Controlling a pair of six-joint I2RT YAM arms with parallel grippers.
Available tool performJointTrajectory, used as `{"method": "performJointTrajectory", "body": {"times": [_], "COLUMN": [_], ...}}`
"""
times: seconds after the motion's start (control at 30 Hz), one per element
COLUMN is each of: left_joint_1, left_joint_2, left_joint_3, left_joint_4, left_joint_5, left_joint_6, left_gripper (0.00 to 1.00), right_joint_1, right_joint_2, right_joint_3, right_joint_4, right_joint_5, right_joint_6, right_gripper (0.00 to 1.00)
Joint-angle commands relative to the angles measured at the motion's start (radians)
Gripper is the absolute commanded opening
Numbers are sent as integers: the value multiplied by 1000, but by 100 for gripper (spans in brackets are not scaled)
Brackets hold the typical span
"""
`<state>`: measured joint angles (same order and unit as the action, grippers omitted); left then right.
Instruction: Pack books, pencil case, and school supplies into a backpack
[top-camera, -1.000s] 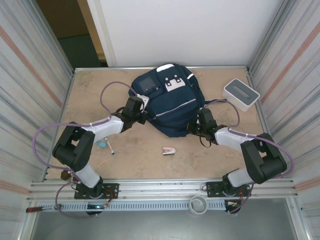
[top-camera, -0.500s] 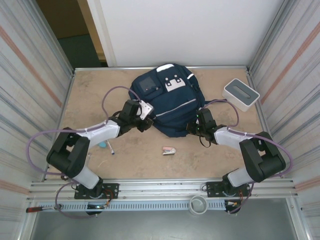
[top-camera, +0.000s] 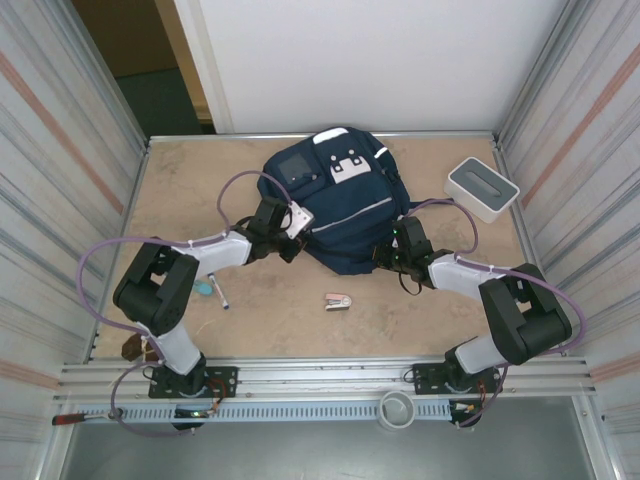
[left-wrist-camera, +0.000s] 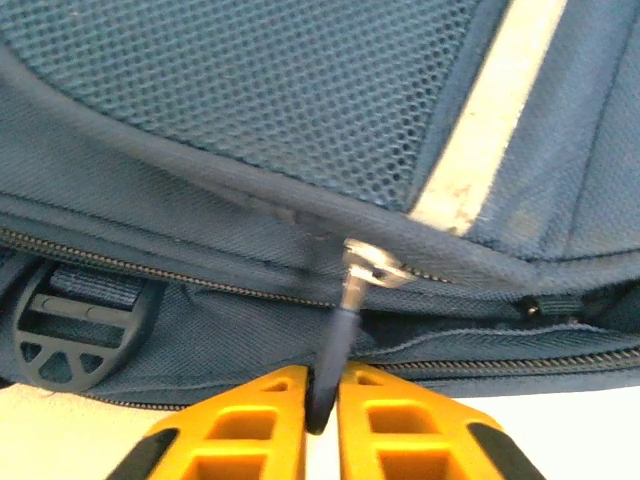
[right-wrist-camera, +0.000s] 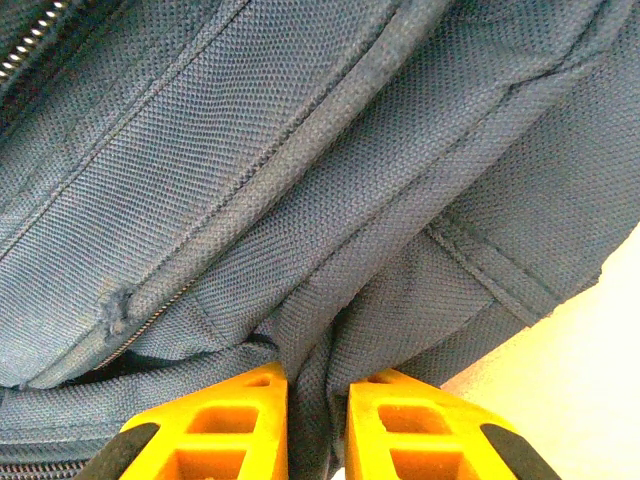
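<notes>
Short of the backpack (top-camera: 345, 205), the stapler (top-camera: 338, 301) and pen (top-camera: 219, 295) lie on the desk (top-camera: 180, 180). At the backpack's near-left side the left hand (left-wrist-camera: 321, 388) is clamped on the zipper pull (left-wrist-camera: 345, 310), and the track runs crosswise. The right hand (right-wrist-camera: 318, 388) pinches fabric at its near-right corner. The left wrist has edged closer since a second ago.

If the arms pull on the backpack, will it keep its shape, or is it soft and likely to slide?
Probably soft: the backpack bunches up in the right gripper. Its zipper pull, pinched by the left gripper, looks thin, so it may slip out. Lying loose on the table, it would likely drag along.
</notes>
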<state>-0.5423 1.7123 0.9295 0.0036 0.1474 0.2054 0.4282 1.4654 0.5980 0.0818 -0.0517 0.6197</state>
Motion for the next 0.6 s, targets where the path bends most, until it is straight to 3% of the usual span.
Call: {"method": "performJointTrajectory", "body": {"times": [0.0,0.27,0.33,0.43,0.57], "left_joint_1": [19,63,66,68,69], "left_joint_2": [-10,-15,-3,-12,-99], "left_joint_3": [13,29,51,48,-16], "left_joint_4": [24,32,2,-14,11], "left_joint_5": [8,-34,-67,-92,-125], "left_joint_6": [-18,-98,-119,-138,-170], "left_gripper": [8,3,10,30,48], "right_joint_1": [3,3,3,2,5], "right_joint_2": [14,20,15,-2,-79], "right_joint_3": [-26,-29,-31,-31,-32], "right_joint_4": [-60,-59,-61,-69,-83], "right_joint_5": [51,52,52,52,41], "right_joint_6": [-24,-25,-25,-28,-61], "right_gripper": [16,16,16,18,30]}}
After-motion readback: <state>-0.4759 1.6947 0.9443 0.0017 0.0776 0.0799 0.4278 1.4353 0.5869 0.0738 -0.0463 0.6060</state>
